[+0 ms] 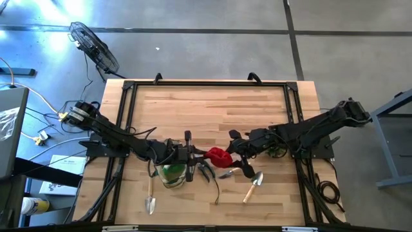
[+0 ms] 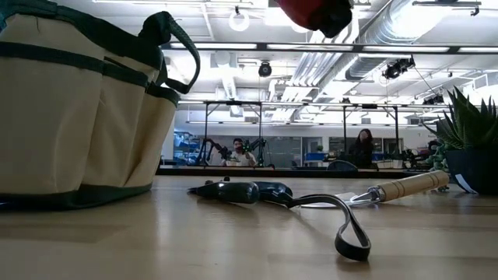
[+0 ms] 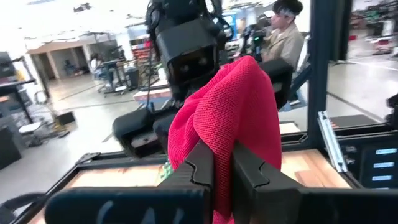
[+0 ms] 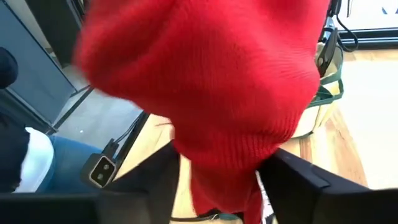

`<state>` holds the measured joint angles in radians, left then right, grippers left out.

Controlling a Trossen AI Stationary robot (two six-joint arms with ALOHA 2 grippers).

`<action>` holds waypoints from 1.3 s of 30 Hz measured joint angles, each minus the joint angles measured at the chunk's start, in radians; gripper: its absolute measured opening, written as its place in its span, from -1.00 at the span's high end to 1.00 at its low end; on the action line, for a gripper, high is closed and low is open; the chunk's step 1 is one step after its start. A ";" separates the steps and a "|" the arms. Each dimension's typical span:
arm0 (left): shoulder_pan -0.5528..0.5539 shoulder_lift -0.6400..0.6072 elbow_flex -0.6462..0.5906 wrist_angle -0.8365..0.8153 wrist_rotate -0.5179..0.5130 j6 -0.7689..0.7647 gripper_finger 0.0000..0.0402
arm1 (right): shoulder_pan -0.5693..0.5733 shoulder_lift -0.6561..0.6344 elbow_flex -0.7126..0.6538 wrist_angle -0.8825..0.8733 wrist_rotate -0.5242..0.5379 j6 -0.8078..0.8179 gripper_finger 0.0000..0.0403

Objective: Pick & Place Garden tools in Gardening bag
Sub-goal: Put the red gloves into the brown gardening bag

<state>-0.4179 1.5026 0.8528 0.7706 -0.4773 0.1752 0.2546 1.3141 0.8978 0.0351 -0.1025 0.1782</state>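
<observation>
The wooden table (image 1: pixel 212 109) carries everything, with the two dark arms reaching in from its two sides toward the middle. The gardening bag (image 1: pixel 171 169) stands near the front edge, left of centre, under the left arm; seen from above, its mouth shows green inside. In the low view the bag (image 2: pixel 82 109) fills the left part, tan with dark green bands and a loop handle.

The red cloth item (image 1: pixel 217 155) hangs in the air between the two grippers, just to the right of the bag and above the table. The left gripper (image 1: pixel 195 154) is closed on it: in the left wrist view its two dark fingers (image 3: pixel 200 167) pinch a fold of the red cloth (image 3: pixel 233 118) tightly. The right gripper (image 1: pixel 235 153) is at the other side of the cloth. In the right wrist view its fingers (image 4: pixel 298 177) stand apart, and the cloth (image 4: pixel 211 81) hangs between them without being pressed.

On the table lie the dark-handled pruners (image 1: pixel 207 173), just right of the bag, one wooden-handled trowel (image 1: pixel 252 187) further right and a second trowel (image 1: pixel 150 196) in front of the bag.

The low view shows that the pruners (image 2: pixel 257 191) lie flat with a loop strap, that a wooden handle (image 2: pixel 408 187) lies behind them, and that the cloth (image 2: pixel 315 13) is high above the table. It also shows a leafy plant (image 2: pixel 467 128) in a dark pot at the right. The left wrist view shows a person (image 3: pixel 283 37) sitting beyond the table.
</observation>
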 joint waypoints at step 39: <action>-0.617 -0.058 0.132 -0.523 -1.095 -0.495 0.95 | -0.067 -0.052 0.001 -0.151 0.119 -0.136 -0.21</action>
<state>-1.0348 1.4445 0.9851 0.2472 -1.5721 -0.3195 0.1872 1.2617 0.8989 -0.1158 0.0160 0.0425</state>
